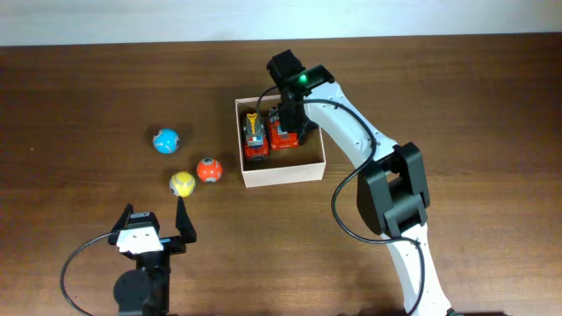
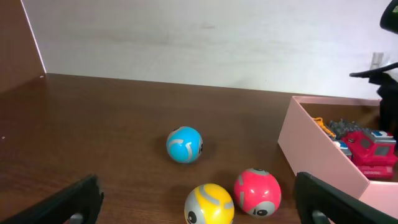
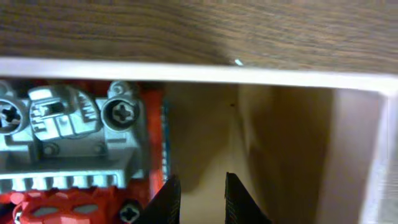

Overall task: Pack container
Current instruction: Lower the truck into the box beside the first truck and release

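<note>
Container [image 1: 283, 173], set on the counter [image 1: 79, 88] with two toy trucks [image 1: 255, 140] inside, was entered by the right tool [image 3: 199, 182], narrowly parted and empty; three balls [image 1: 183, 183] were judged due next for the wide-open left tool [image 1: 156, 213].

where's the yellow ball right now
In the overhead view the yellow ball lies on the table left of the container, close beside the red ball and just in front of the open left gripper.
</note>
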